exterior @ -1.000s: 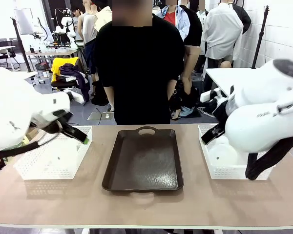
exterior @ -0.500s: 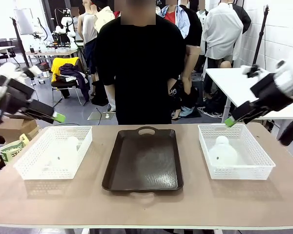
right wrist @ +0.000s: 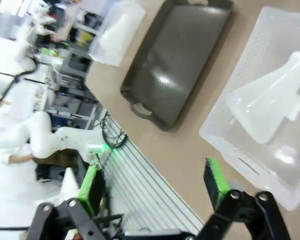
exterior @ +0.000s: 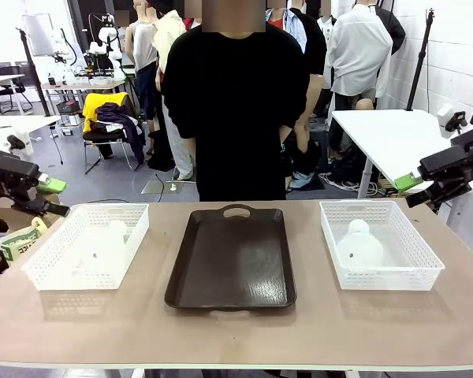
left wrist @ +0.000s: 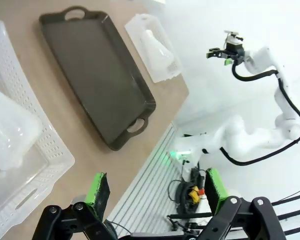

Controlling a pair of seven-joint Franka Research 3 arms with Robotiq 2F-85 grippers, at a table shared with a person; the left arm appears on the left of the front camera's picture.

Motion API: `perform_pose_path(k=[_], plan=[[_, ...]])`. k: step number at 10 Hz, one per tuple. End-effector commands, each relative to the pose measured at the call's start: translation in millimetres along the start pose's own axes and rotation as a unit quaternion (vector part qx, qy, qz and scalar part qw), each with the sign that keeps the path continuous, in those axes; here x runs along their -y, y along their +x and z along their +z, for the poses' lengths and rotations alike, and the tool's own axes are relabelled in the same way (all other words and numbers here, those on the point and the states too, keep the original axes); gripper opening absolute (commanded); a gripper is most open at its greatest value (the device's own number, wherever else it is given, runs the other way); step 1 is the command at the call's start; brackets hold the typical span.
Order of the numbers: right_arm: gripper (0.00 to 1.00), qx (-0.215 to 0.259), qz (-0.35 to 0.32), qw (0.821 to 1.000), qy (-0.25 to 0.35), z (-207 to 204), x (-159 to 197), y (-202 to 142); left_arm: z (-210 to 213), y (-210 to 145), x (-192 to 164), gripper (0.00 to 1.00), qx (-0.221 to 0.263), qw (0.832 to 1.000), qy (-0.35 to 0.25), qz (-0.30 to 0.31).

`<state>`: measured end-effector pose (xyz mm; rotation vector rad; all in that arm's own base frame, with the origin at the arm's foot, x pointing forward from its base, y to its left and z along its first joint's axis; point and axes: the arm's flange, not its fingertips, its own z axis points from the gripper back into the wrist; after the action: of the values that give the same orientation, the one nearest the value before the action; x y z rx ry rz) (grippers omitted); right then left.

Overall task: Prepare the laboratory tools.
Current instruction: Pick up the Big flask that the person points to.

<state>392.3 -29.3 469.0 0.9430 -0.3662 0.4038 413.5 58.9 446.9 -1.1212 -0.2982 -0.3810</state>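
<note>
Left flask (exterior: 110, 241) lying in left basket (exterior: 39, 272), right flask (exterior: 358, 244) in right basket (exterior: 426, 272). Probably light, slick, slightly springy plastic; best gripped at the narrow neck. Left gripper (exterior: 54, 197) and right gripper (exterior: 414, 191): fingers wide apart, empty, touching nothing, beyond the tabletop (exterior: 236, 331) ends

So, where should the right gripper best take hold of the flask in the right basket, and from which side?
Probably at the short neck, from straight above. The flask seems to lie on its side in the right basket, whose walls enclose its wide base, and its sloping body would likely slip between the pads. The right gripper is open.
</note>
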Motion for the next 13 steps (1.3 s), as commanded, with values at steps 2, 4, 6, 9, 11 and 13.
perform_pose_path(k=[2, 4, 6, 9, 11, 13], plan=[[1.00, 0.002, -0.031, 0.998, 0.063, -12.6, 30.1, 4.5, 1.9, 7.4, -35.3, 1.00, 0.011, 0.998, -0.007, 0.059], [1.00, 0.014, -0.054, 0.995, 0.088, -17.2, 44.3, -4.6, 6.1, -3.3, -46.8, 1.00, 0.038, 0.994, -0.036, 0.094], [1.00, 0.010, -0.070, 0.992, 0.104, -19.8, 57.8, -7.2, 10.6, -8.0, -45.3, 1.00, 0.044, 0.992, -0.060, 0.099], [1.00, 0.007, -0.075, 0.989, 0.128, -23.7, 73.6, -0.8, 9.9, -4.7, -44.5, 1.00, 0.047, 0.992, -0.060, 0.098], [1.00, 0.008, -0.069, 0.989, 0.133, -24.8, 75.3, -1.7, 7.1, -5.3, -45.8, 1.00, 0.046, 0.994, -0.055, 0.085], [1.00, -0.002, -0.083, 0.989, 0.121, -24.6, 73.5, -5.4, 0.0, -1.1, -41.4, 1.00, 0.071, 0.990, -0.064, 0.100]])
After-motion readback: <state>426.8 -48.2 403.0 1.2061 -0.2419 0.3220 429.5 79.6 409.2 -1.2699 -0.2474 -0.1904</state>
